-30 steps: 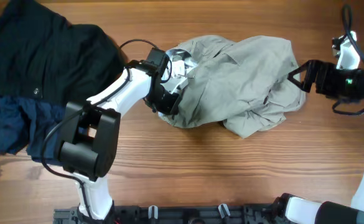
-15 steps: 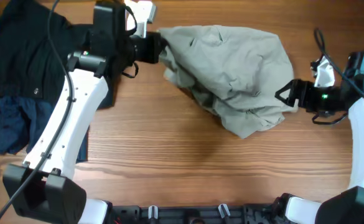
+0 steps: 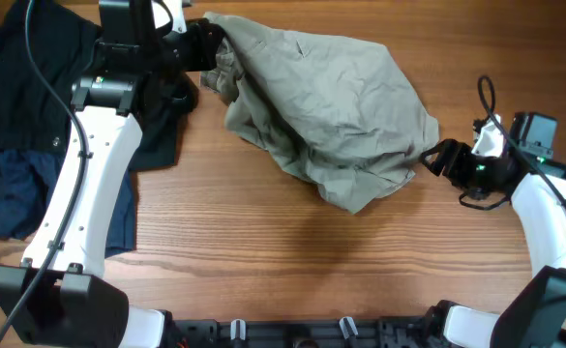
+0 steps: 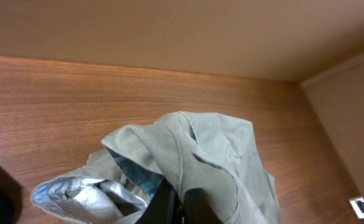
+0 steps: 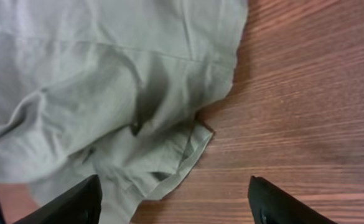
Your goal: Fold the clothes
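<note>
The pale khaki-grey garment (image 3: 331,106) lies wrinkled across the table's middle, stretched from the far left to the right. My left gripper (image 3: 210,46) is shut on its far-left end and holds it lifted; the left wrist view shows the cloth (image 4: 213,155) bunched over the closed fingers (image 4: 180,205), with a light blue label and silvery lining beside them. My right gripper (image 3: 439,157) is open at the garment's right edge. In the right wrist view its fingers (image 5: 175,199) are spread wide, with the garment's hem corner (image 5: 188,155) lying between them on the wood.
A black garment (image 3: 31,77) lies at the far left under my left arm, with a navy blue garment (image 3: 12,193) in front of it. Bare wooden table (image 3: 283,261) runs along the near side. A wall shows behind the table in the left wrist view.
My left gripper has carried the garment's left end up and toward the far left, stretching the cloth out. My right gripper has moved left and nearer, staying at the garment's right edge.
</note>
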